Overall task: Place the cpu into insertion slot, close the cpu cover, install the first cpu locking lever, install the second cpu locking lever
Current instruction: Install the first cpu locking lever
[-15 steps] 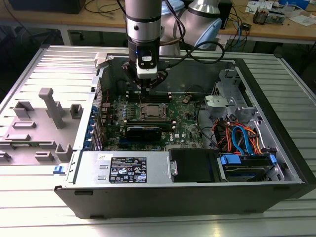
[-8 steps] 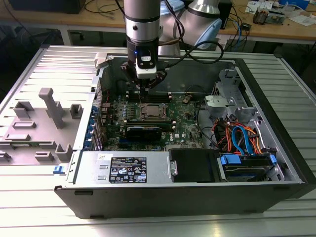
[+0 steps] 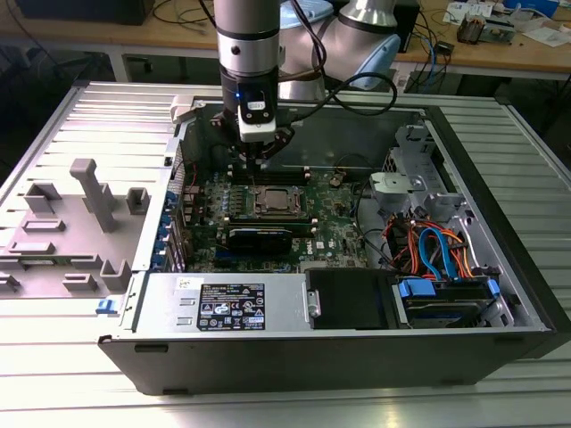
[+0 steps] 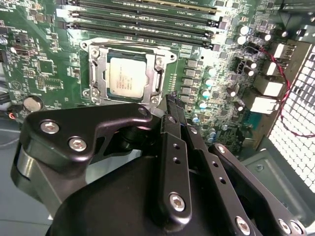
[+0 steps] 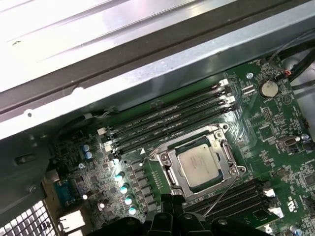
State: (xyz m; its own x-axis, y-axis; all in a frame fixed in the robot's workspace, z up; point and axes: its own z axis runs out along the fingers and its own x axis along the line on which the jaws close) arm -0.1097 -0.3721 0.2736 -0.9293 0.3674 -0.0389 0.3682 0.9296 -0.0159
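Observation:
The cpu (image 4: 127,76) (image 5: 199,162) (image 3: 275,201), a silver square chip, sits in the insertion slot (image 4: 125,53) on the green motherboard (image 3: 335,232). The cpu cover (image 4: 97,73) (image 5: 172,169) lies flat around the chip, framing it. In the first wrist view a thin wire locking lever (image 5: 221,194) angles away from the socket's side. My gripper (image 4: 170,101) (image 3: 255,160) (image 5: 172,204) hangs just above the board beside one corner of the socket. Its black fingers are shut together with nothing between them.
Memory slots (image 5: 167,120) run along two opposite sides of the socket. The open computer case (image 3: 500,223) walls the board in. Its drive cage with orange and blue cables (image 3: 437,250) is at the exterior view's right. A power supply (image 3: 223,303) is in front and a grey plastic shroud (image 3: 80,223) lies outside.

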